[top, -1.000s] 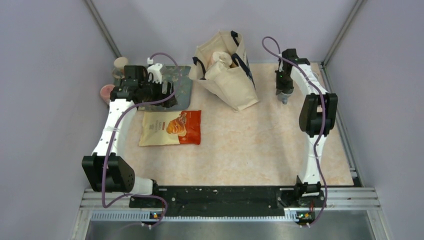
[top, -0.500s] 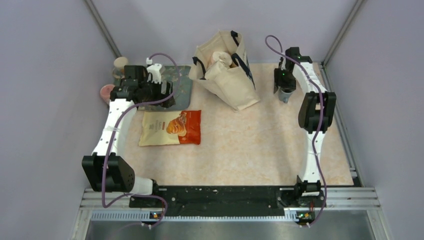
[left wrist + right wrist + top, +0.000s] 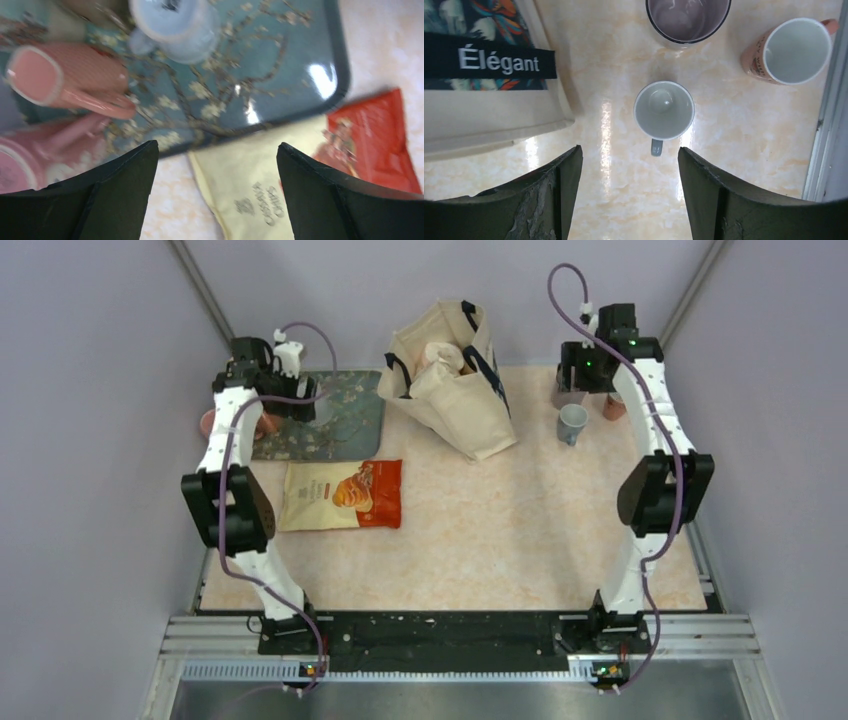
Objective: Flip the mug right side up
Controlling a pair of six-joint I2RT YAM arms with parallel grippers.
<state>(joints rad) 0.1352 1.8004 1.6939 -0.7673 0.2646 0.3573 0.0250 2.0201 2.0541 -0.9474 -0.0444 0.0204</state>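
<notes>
**Desk stock, left to right: task mug standing mouth-up under the right tool**

- Left tool (image 3: pixel 217 146): fingers spread wide, nothing between them; hangs over the near edge of the tray (image 3: pixel 280 55).
- Pink mug (image 3: pixel 65 82): on the tray, lying on its side, long axis across the view.
- Pale blue mug (image 3: pixel 172 20): far side of the tray; seems to show its base, but it is too blurred to tell.
- Snack packet (image 3: pixel 343 495): flat on the desk (image 3: pixel 480 540), just beside the tray's near edge.
- Tote bag (image 3: pixel 450 380): mid-desk at the back, between the two arms.
- Mug (image 3: pixel 664 110): the task's item. It is on the desk right of the tote bag, straight below the right tool and apart from it. Axis vertical, mouth up, inside visible, handle pointing to the bottom of the wrist view. Judged: already right side up. The right arm is much the nearer; the left is well apart across the desk.
- Right tool (image 3: pixel 629 150): fingers spread, holding nothing.
- Dark cup (image 3: pixel 687 17): near the mug on its far side, not touching.
- Peach mug (image 3: pixel 791 50): near the mug, against the rail (image 3: pixel 824 125).
- Room: bare desk lies on the mug's handle side; bag, cups and rail crowd the other sides.
</notes>
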